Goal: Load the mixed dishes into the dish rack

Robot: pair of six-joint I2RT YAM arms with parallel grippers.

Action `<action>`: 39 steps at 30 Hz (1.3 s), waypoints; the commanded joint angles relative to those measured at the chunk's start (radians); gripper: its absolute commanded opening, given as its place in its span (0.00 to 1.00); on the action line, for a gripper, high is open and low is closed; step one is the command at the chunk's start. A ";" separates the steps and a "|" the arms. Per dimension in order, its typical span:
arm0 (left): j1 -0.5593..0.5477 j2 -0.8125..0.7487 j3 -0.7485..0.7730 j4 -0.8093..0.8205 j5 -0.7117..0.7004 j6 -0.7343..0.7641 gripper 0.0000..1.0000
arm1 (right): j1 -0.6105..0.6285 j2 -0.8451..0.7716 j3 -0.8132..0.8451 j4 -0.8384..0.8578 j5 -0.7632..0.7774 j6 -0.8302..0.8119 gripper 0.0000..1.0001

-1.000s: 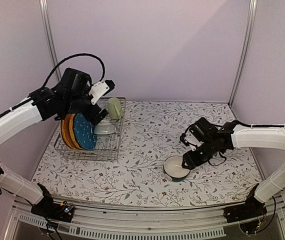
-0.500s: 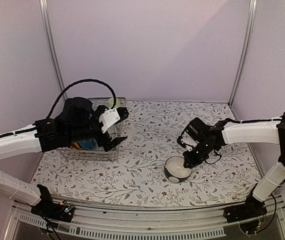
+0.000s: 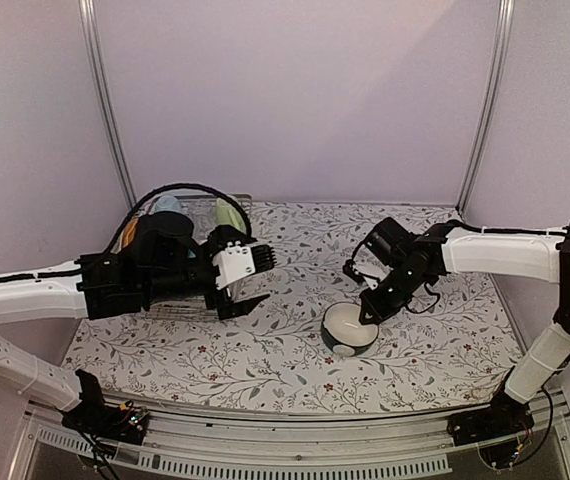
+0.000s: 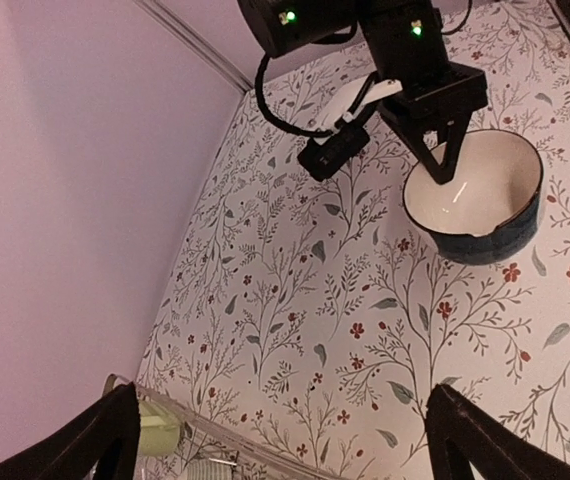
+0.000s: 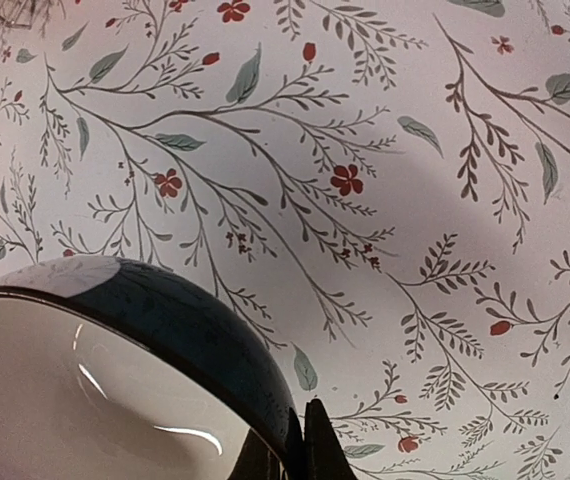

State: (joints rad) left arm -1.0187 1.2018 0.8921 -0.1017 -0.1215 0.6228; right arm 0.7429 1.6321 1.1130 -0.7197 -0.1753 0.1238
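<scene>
A bowl (image 3: 348, 329) with a dark outside and a pale inside sits right of the table's middle. My right gripper (image 3: 368, 311) is shut on its far right rim, one finger inside and one outside. The right wrist view shows the fingers (image 5: 315, 440) pinching the dark rim (image 5: 175, 320). I cannot tell whether the bowl is lifted. My left gripper (image 3: 258, 281) is open and empty, out over the table right of the dish rack (image 3: 236, 205) and facing the bowl (image 4: 485, 205). My left arm hides most of the rack. A pale yellow-green mug (image 3: 227, 214) shows in it.
A light blue mug (image 3: 168, 204) shows at the rack's back left. The rack's wire edge (image 4: 200, 425) and the green mug (image 4: 160, 437) show at the bottom of the left wrist view. Purple walls and metal posts close in the floral table (image 3: 265, 350).
My left arm has swung down from above the rack and out to the right over the table, gripper open. My right gripper has moved the bowl a little left.
</scene>
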 commanded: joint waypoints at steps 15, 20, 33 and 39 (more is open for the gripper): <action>-0.273 0.128 0.063 -0.098 0.173 0.386 1.00 | 0.075 0.069 0.095 0.067 -0.669 -0.119 0.00; -0.291 0.131 0.058 -0.110 0.229 0.436 1.00 | 0.078 0.076 0.100 0.056 -0.690 -0.158 0.00; -0.306 0.193 0.060 -0.021 0.192 0.517 1.00 | 0.085 0.107 0.113 0.057 -0.725 -0.171 0.00; -0.305 0.195 0.039 0.024 0.186 0.507 1.00 | 0.099 0.103 0.107 0.066 -0.741 -0.178 0.00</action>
State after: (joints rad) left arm -1.3090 1.3975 0.9310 -0.1352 0.0696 1.1194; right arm 0.8261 1.7256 1.1885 -0.6792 -0.8452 -0.0425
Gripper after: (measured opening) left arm 0.996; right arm 0.054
